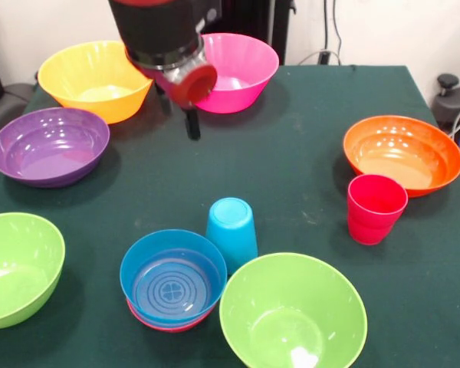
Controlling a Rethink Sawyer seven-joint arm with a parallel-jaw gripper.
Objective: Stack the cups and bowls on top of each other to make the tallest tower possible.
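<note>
Ten vessels ring the green table [291,161] you are working over, and its middle stands open: from below the gripper [192,123] down to the light blue cup [232,232] you have bare cloth.

Left edge: the purple bowl [49,146] sits close to the rim, and the lime green bowl [15,268] below it runs out of the picture. Right edge: the orange bowl [402,153] lies near the table's side, with the red-pink cup [376,208] upright, mouth up, just in front of it; I cannot tell whether they touch. Far edge: the yellow-orange bowl [96,80] and the pink bowl [234,70] stand side by side, the arm in front of the gap between them. Near edge: a second lime green bowl [293,314] is cut off at the bottom.

Contents: every bowl shows an empty interior. The small blue bowl [172,280] is nested in a red bowl [165,323], of which only a thin rim shows. The light blue cup stands upside down just behind it, beside the near green bowl.

Gripper: two dark fingers hang above the cloth, holding nothing; you cannot tell from this view how far it is open.
</note>
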